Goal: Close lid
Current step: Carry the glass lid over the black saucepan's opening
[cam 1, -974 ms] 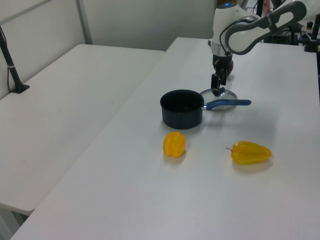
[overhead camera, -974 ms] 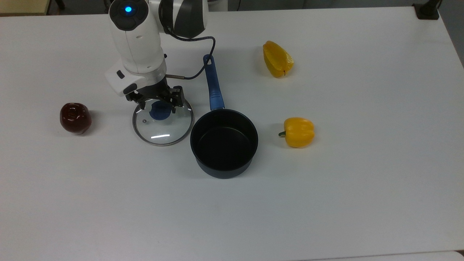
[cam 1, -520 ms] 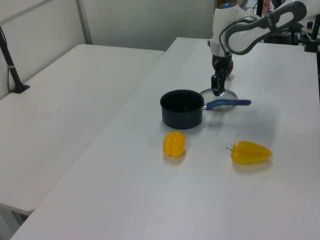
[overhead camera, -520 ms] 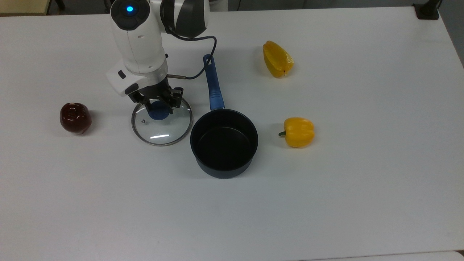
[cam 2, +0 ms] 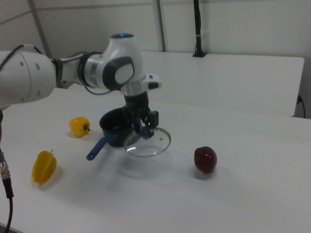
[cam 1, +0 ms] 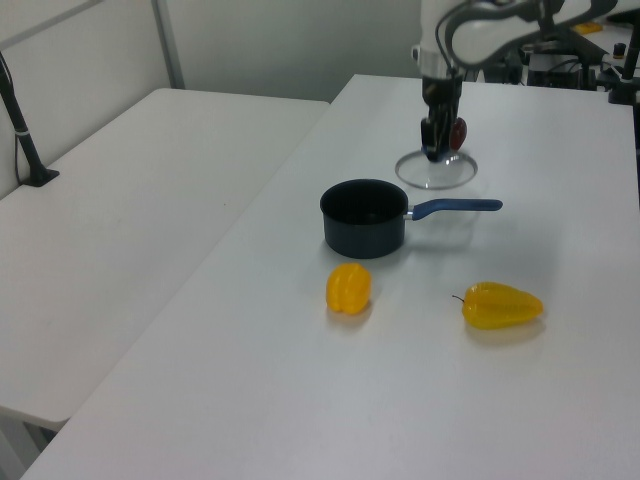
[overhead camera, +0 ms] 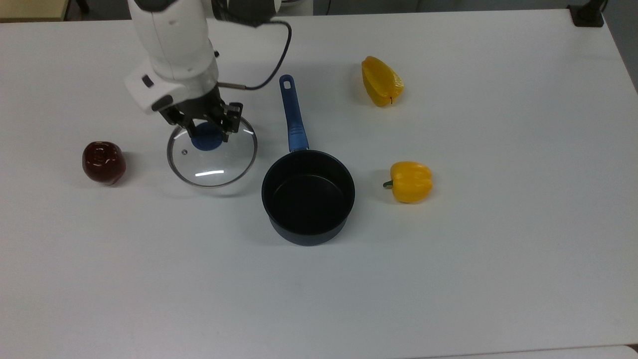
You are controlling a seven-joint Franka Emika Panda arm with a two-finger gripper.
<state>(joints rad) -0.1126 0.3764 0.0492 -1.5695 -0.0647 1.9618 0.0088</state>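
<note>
Well, the white table (overhead camera: 498,249) carries a black saucepan (overhead camera: 308,197) (long blue handle pointing away in the top view), still uncovered. Just to the top view's left of it the lid (overhead camera: 212,157) hangs clear of the tabletop, its shadow below in the right view. The gripper (overhead camera: 207,130) pinches the lid's blue knob. Two yellow peppers (overhead camera: 409,181) and a dark red apple (overhead camera: 103,162) lie apart.

The arm (overhead camera: 172,45) is being cut off by the top view's upper edge. The knob (overhead camera: 207,138) is being partly covered by the gripper (overhead camera: 206,133). In the left view the red apple (cam 1: 458,134) is being mostly hidden behind the gripper (cam 1: 432,152). In the right view the saucepan (cam 2: 112,131) is being partly blocked by the arm.
</note>
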